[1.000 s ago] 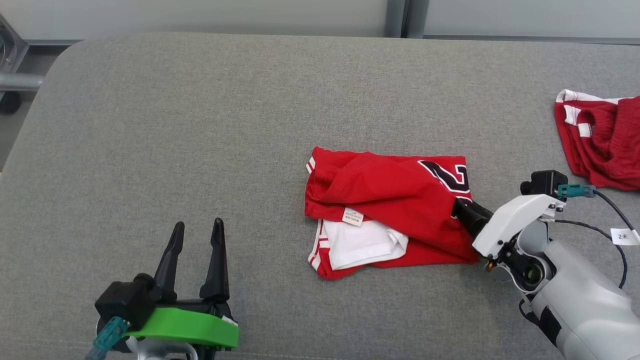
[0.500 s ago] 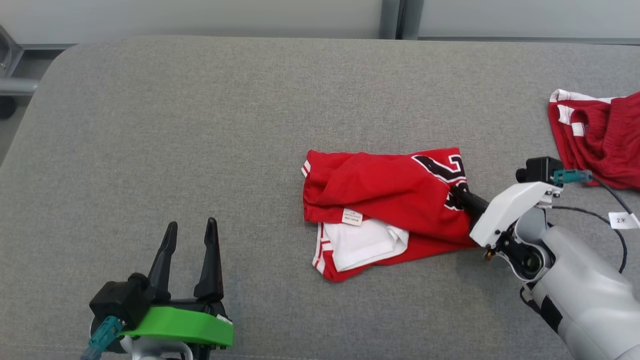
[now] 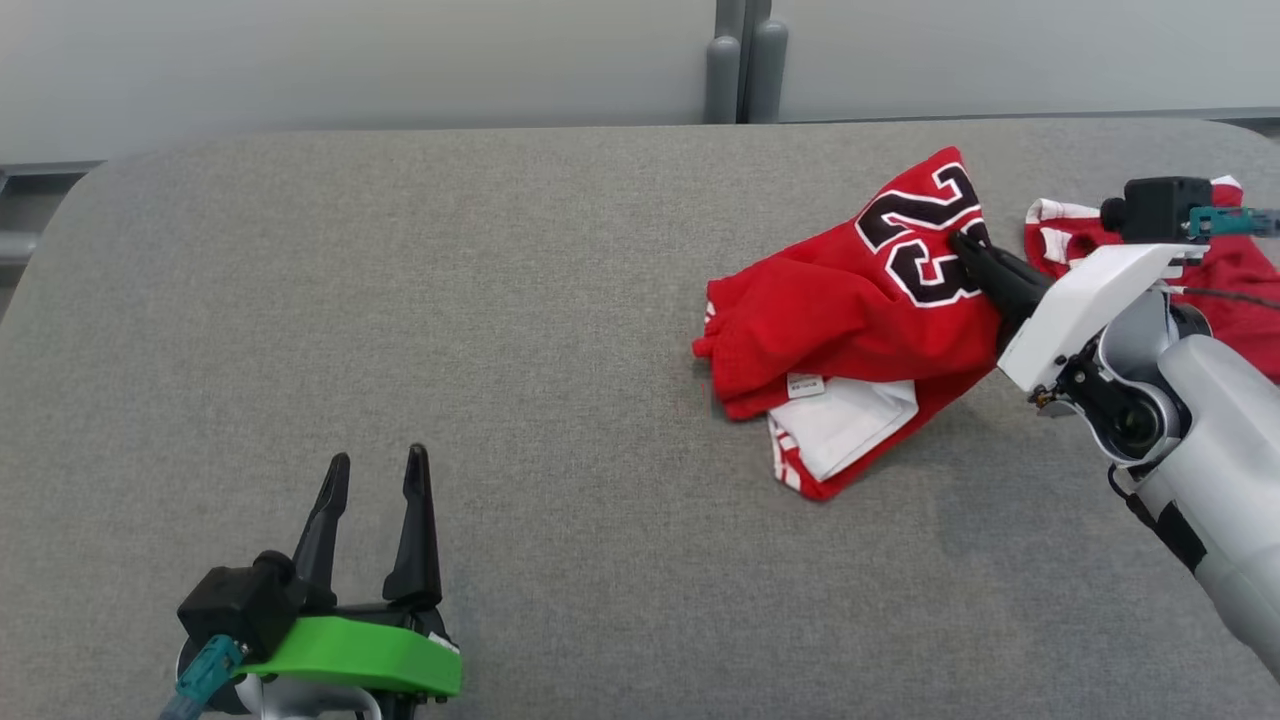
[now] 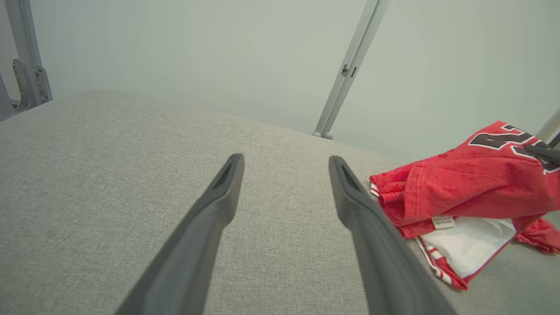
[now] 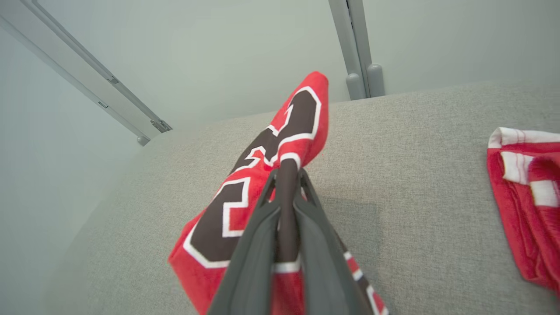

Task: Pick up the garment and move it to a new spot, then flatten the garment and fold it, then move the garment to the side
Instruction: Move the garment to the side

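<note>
Garment (image 3: 840, 320) | R hand (image 3: 962, 242) clamps raised edge (numbered) | wide cushion (image 3: 400, 300) to L

The one thing that reads plainly is the number 23 (image 3: 925, 245), in big black block digits edged with white, printed on the red garment (image 3: 830, 320); in the head view it stands tilted on the lifted part of the cloth. A small white sewn-in label (image 3: 803, 385) sits at the fold where the garment's red meets its white, and its fine dark print is too small to read. In both wrist views only parts of the digits show, not enough to read by themselves.
</note>
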Available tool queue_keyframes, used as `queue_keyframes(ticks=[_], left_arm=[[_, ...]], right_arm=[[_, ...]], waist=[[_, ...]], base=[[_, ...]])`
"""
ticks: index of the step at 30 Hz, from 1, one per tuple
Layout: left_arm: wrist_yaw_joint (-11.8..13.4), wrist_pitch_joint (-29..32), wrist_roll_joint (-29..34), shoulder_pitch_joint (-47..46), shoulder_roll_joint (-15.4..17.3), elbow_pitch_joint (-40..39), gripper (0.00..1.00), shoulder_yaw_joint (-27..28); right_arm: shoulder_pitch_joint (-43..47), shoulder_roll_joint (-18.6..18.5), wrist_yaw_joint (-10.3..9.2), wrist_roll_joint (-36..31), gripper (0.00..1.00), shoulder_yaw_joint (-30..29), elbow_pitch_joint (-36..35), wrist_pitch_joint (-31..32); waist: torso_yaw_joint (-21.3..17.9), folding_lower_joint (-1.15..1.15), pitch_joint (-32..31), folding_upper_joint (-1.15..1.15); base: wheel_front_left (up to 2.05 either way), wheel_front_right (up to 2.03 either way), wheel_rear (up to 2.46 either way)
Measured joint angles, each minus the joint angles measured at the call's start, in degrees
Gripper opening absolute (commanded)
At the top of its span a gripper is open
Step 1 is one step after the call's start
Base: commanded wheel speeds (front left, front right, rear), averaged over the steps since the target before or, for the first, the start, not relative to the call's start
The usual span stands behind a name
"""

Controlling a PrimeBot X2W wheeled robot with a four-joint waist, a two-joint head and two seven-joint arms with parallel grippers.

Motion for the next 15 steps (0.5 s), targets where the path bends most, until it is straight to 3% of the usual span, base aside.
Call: queue_keyframes(ticks=[9,15], left_arm=[[0.03,-0.01,-0.52,0.23,-0.01,0.14,1.00,-0.24],[0.07,-0.01,-0.83,0.75,-0.03,0.04,1.00,-0.26]], right_arm=[[-4.22,-5.37,0.00,1.05,0.00,-1.22,-5.82,1.85],[-4.57,-8.53,0.00,0.23,0.00,-1.15,-5.98,3.97]], waist=[[-2.41,0.00,-2.88,0.00],[-3.23,0.00,-3.59,0.00]], base=[[0.00,0.00,0.00],[0.00,0.00,0.00]])
